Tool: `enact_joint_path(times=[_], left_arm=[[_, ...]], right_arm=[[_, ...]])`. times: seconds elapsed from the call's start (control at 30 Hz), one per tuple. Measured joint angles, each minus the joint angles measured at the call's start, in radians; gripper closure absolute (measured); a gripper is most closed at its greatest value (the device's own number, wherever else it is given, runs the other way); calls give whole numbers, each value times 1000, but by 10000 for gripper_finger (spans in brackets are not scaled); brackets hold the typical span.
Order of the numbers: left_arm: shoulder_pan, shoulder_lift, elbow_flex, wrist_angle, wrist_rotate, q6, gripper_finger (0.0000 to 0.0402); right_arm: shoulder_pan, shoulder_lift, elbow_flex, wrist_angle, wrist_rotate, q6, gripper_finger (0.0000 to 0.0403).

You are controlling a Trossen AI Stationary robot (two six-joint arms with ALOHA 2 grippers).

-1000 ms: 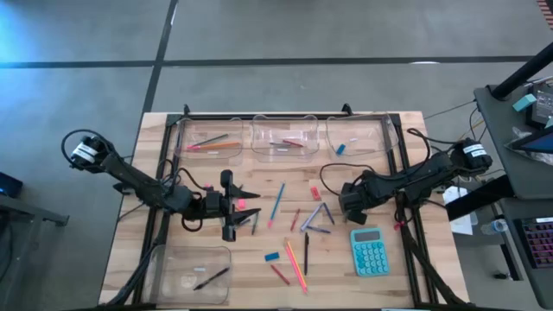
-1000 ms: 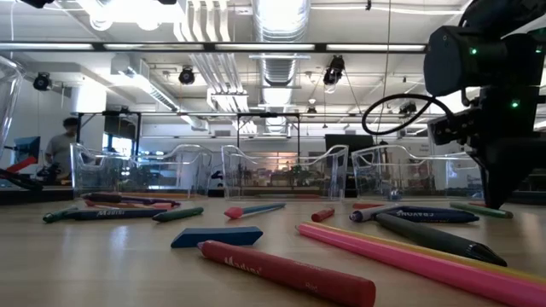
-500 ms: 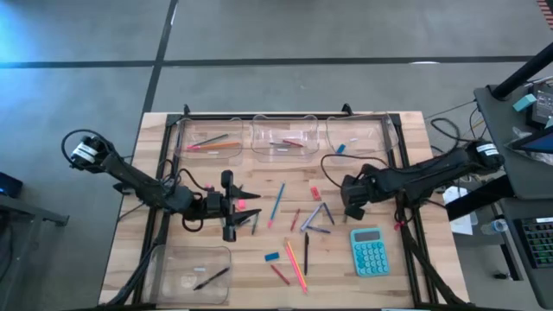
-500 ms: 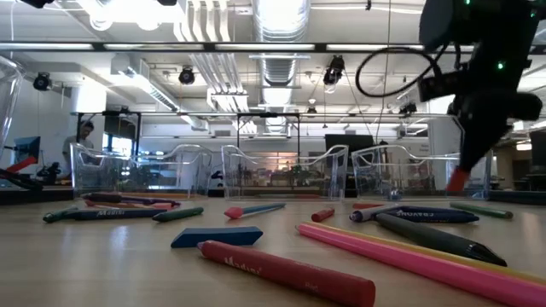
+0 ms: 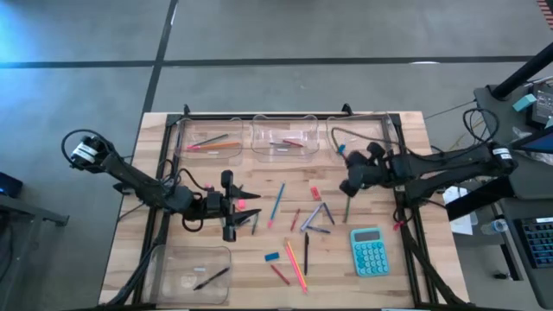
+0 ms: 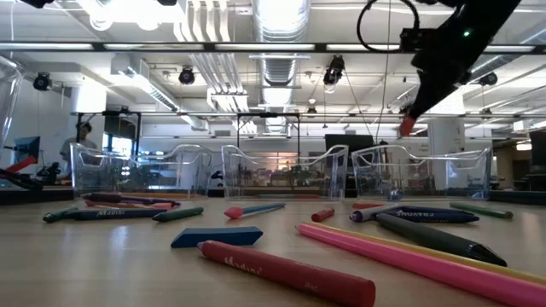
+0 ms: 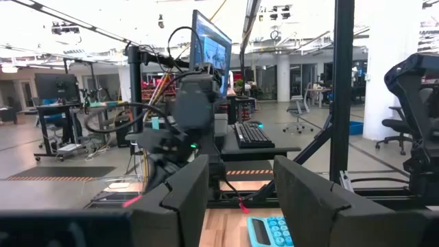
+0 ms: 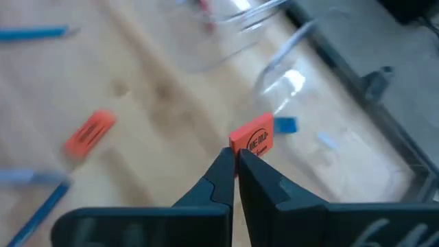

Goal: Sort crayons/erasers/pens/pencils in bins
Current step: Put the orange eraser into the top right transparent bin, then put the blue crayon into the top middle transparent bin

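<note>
Now | right gripper [image 8: 234,159] pinches red eraser [image 8: 252,142] by one edge, frame centre | risk: slips short of bin [image 5: 363,136] | left gripper [image 7: 240,199] half open, empty.

wooden table [image 5: 173,138] | three clear bins [image 5: 286,138] ranged along far edge, fourth bin [image 5: 188,272] at near-left corner | pencils [image 5: 295,263], pens [image 5: 305,252], crayons [image 5: 279,275], erasers [image 5: 272,257] scattered mid-table | teal calculator [image 5: 371,251] toward near-right

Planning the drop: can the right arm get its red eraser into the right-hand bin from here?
Probably yes. The right gripper, shut on the red eraser, hangs beside the open-topped right-hand bin, with nothing visible between them.
</note>
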Motion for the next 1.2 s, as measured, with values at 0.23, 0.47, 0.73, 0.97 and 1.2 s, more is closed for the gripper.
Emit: enact_joint_path(times=[0.23,0.47,0.73,0.97,1.2], left_arm=[[0,0,0,-4,0,0,251],[0,0,0,-9,0,0,251],[0,0,0,-11,-1,0,251],[0,0,0,-21,-15,0,251],[0,0,0,-34,-26,1,251]], right_arm=[[-248,16,-8,125,-71,-157,394],[-424,28,-8,170,-119,-248,385],[-443,-11,-8,162,-182,-267,307],[-384,-32,-8,166,-489,-267,240],[-100,1,-27,165,-495,-135,232]])
